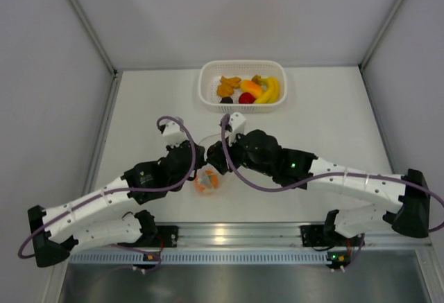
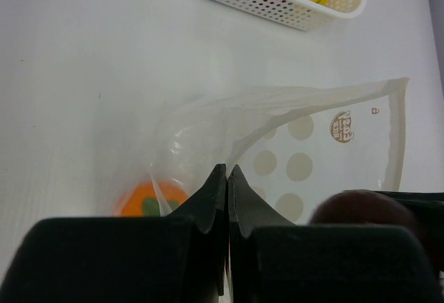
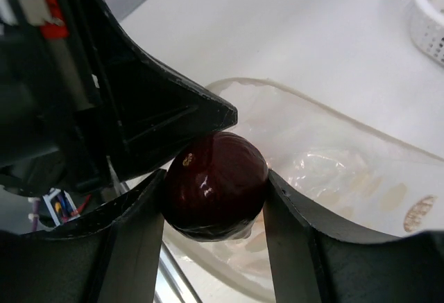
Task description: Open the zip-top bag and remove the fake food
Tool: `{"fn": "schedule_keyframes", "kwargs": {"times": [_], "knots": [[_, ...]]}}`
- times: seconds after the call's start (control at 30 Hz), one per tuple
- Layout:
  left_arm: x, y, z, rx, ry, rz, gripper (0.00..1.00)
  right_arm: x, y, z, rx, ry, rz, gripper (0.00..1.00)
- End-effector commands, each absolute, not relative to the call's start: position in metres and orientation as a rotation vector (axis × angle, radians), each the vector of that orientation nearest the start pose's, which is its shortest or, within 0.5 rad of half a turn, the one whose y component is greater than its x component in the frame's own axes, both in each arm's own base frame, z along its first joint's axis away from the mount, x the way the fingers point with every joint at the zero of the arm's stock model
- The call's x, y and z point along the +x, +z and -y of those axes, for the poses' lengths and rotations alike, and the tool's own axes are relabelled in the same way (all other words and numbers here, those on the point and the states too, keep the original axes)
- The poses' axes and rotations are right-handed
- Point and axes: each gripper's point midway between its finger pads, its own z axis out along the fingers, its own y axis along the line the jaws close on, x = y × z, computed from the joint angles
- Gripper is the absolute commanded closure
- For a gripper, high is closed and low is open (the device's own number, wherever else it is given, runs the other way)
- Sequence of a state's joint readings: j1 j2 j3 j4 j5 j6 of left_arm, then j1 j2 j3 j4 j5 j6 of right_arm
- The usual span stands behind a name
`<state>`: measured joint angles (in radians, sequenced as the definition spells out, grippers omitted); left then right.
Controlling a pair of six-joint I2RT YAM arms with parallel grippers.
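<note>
The clear dotted zip-top bag (image 2: 312,150) is held up above the white table with its mouth pulled open. My left gripper (image 2: 227,168) is shut on the bag's near lip. A round orange piece of fake food (image 2: 146,202) sits inside the bag, left of my fingers. My right gripper (image 3: 215,178) is shut on a glossy dark purple round piece (image 3: 215,192), held just above the bag's opening (image 3: 333,171) and close beside the left gripper's black body (image 3: 139,109). In the top view both grippers (image 1: 196,156) (image 1: 216,157) meet over the bag (image 1: 208,180).
A white perforated basket (image 1: 209,89) stands at the back centre of the table. It holds a yellow banana (image 1: 270,89), a red fruit (image 1: 245,98) and orange bits (image 1: 227,84). Grey walls close in the table on the left, right and back.
</note>
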<state>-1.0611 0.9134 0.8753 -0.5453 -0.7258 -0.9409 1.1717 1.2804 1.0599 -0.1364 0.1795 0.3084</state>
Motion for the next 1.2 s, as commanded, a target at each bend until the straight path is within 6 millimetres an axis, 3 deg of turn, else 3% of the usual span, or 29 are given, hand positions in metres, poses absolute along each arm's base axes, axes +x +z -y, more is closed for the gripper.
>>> {"fn": "schedule_keyframes", "kwargs": {"times": [0.0, 0.17, 0.23, 0.27, 0.33, 0.37, 0.43, 0.47, 0.53, 0.6, 0.63, 0.67, 0.73, 0.8, 0.83, 0.87, 0.9, 0.93, 0.97, 1.0, 1.03, 1.07, 1.1, 1.17], "knots": [[0.219, 0.225, 0.187, -0.349, -0.466, -1.966, 1.00, 0.175, 0.296, -0.361, -0.660, 0.849, -1.741, 0.57], [0.219, 0.224, 0.171, -0.403, -0.448, -1.925, 1.00, 0.178, 0.335, -0.330, -0.584, 0.907, -1.676, 0.56], [0.219, 0.221, 0.166, -0.415, -0.427, -1.921, 1.00, 0.191, 0.355, -0.307, -0.513, 0.895, -1.641, 0.56], [0.218, 0.221, 0.163, -0.417, -0.424, -1.919, 1.00, 0.208, 0.361, -0.289, -0.449, 0.853, -1.637, 0.56], [0.217, 0.218, 0.159, -0.420, -0.411, -1.921, 1.00, 0.227, 0.364, -0.273, -0.388, 0.815, -1.649, 0.55], [0.217, 0.219, 0.158, -0.423, -0.415, -1.916, 1.00, 0.252, 0.360, -0.256, -0.324, 0.754, -1.669, 0.55], [0.216, 0.218, 0.155, -0.422, -0.408, -1.917, 1.00, 0.278, 0.355, -0.240, -0.261, 0.681, -1.704, 0.54], [0.215, 0.218, 0.154, -0.415, -0.403, -1.921, 1.00, 0.302, 0.340, -0.229, -0.217, 0.612, -1.755, 0.52], [0.215, 0.222, 0.153, -0.405, -0.398, -1.921, 1.00, 0.326, 0.336, -0.217, -0.172, 0.532, -1.781, 0.51], [0.214, 0.226, 0.152, -0.390, -0.390, -1.926, 1.00, 0.354, 0.317, -0.212, -0.149, 0.463, -1.833, 0.50], [0.214, 0.227, 0.152, -0.374, -0.381, -1.929, 1.00, 0.364, 0.322, -0.213, -0.139, 0.459, -1.822, 0.49], [0.213, 0.229, 0.151, -0.367, -0.378, -1.931, 1.00, 0.382, 0.303, -0.213, -0.128, 0.429, -1.866, 0.49], [0.213, 0.233, 0.151, -0.348, -0.373, -1.931, 1.00, 0.404, 0.306, -0.215, -0.113, 0.413, -1.861, 0.49], [0.213, 0.237, 0.152, -0.330, -0.380, -1.932, 1.00, 0.433, 0.278, -0.220, -0.102, 0.380, -1.917, 0.48], [0.212, 0.238, 0.153, -0.326, -0.384, -1.931, 1.00, 0.446, 0.290, -0.225, -0.095, 0.392, -1.894, 0.48], [0.212, 0.242, 0.155, -0.317, -0.400, -1.934, 1.00, 0.463, 0.262, -0.231, -0.102, 0.373, -1.951, 0.49], [0.212, 0.242, 0.156, -0.298, -0.397, -1.939, 1.00, 0.476, 0.276, -0.238, -0.100, 0.388, -1.925, 0.48], [0.211, 0.244, 0.158, -0.283, -0.402, -1.942, 1.00, 0.485, 0.272, -0.244, -0.108, 0.392, -1.932, 0.48], [0.210, 0.244, 0.160, -0.271, -0.408, -1.948, 1.00, 0.498, 0.246, -0.251, -0.118, 0.378, -1.978, 0.49], [0.209, 0.246, 0.162, -0.257, -0.419, -1.952, 1.00, 0.510, 0.262, -0.259, -0.116, 0.394, -1.942, 0.48], [0.209, 0.247, 0.162, -0.253, -0.419, -1.952, 1.00, 0.517, 0.254, -0.264, -0.116, 0.395, -1.959, 0.48], [0.208, 0.248, 0.162, -0.252, -0.427, -1.951, 1.00, 0.528, 0.228, -0.269, -0.122, 0.382, -2.004, 0.47], [0.208, 0.250, 0.162, -0.249, -0.437, -1.950, 1.00, 0.538, 0.241, -0.277, -0.123, 0.400, -1.974, 0.47], [0.207, 0.251, 0.161, -0.247, -0.444, -1.946, 1.00, 0.550, 0.215, -0.285, -0.144, 0.390, -2.016, 0.44]]}}
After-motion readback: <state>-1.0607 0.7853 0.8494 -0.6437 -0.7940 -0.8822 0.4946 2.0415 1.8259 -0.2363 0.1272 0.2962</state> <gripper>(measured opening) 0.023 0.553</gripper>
